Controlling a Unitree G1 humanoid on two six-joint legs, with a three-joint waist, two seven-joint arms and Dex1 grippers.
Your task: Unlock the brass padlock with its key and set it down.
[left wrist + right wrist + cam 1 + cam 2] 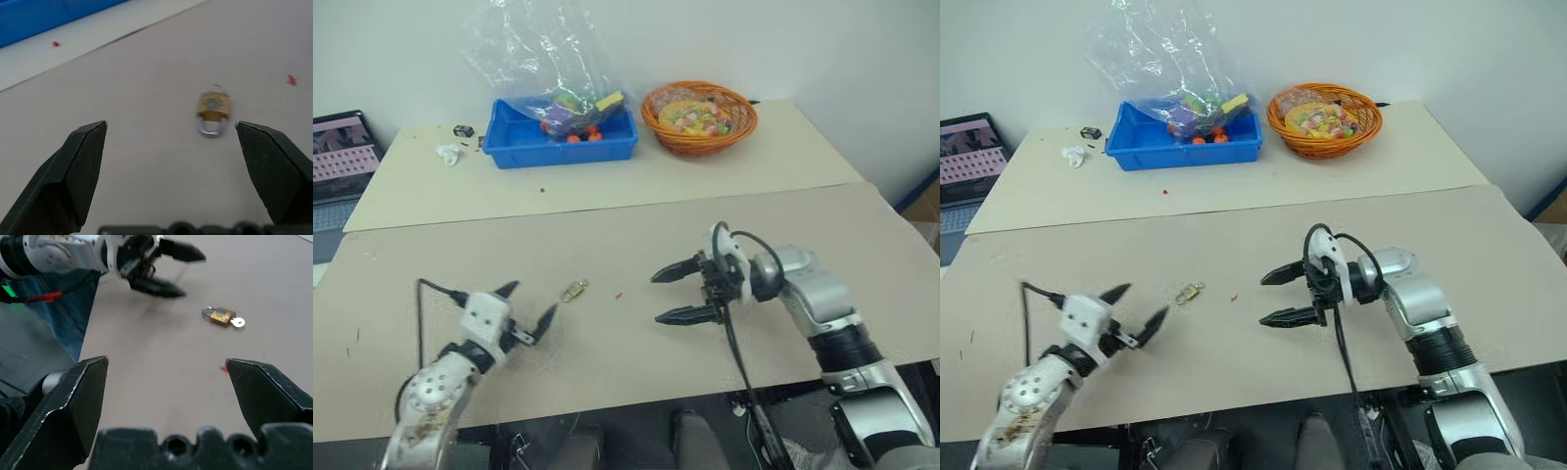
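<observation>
Approach step: both the left gripper (530, 305) and right gripper (672, 293) wide open, empty; next, grasp the brass padlock (575, 290) with its key (238, 322).

Brass-coloured metal padlock (213, 105) on matt beige table (636, 352).

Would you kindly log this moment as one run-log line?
brass padlock: lying on table, key inserted | left gripper: open, beside it | right gripper: open, apart | nothing held
</observation>
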